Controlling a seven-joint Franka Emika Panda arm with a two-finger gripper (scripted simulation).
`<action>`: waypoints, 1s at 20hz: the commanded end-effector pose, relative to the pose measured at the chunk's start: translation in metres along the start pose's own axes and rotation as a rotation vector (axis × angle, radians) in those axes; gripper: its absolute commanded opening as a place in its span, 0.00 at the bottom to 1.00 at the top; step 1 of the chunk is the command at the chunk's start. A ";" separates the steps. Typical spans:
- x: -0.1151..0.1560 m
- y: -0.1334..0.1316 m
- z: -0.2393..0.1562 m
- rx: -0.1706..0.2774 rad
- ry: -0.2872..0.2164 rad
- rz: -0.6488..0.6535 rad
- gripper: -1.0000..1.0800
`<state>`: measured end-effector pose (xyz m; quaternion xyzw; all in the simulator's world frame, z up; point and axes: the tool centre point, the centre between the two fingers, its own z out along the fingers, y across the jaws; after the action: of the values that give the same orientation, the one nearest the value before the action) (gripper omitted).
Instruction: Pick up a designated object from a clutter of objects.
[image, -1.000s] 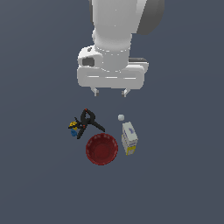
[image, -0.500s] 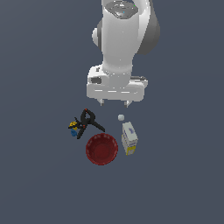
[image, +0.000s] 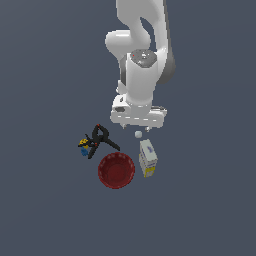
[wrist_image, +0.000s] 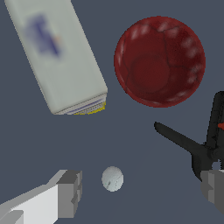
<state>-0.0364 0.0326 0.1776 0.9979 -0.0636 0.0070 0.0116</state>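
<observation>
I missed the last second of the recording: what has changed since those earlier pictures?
The gripper has come down over the white ball, open, with its fingers on either side and nothing held yet. The ball, red bowl, box and black clamp stayed where they were.

Flat, even simulator lighting in both views; the dark slate-grey ground plane (image: 45, 210) is uniformly toned, with no cast shadows visible under any object. The white glossy robot arm (image: 142, 75) shows soft shading, brighter on its upper curves and greyer underneath, suggesting light from above. The exterior view is soft and low in detail; the small blue-yellow item (image: 83, 146) is too blurred to resolve. In the wrist view, the red round bowl (wrist_image: 159, 61) carries pale smeared highlights around its rim. The printing on the white and yellow box (wrist_image: 57, 57) is blurred. The small white ball (wrist_image: 112, 178) looks faintly mottled.
</observation>
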 end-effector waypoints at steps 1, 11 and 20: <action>-0.013 -0.005 0.022 0.004 -0.002 0.020 0.96; -0.062 -0.015 0.084 0.017 -0.012 0.087 0.96; -0.083 -0.018 0.104 0.021 -0.017 0.111 0.96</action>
<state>-0.1136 0.0578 0.0736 0.9931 -0.1175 -0.0002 0.0004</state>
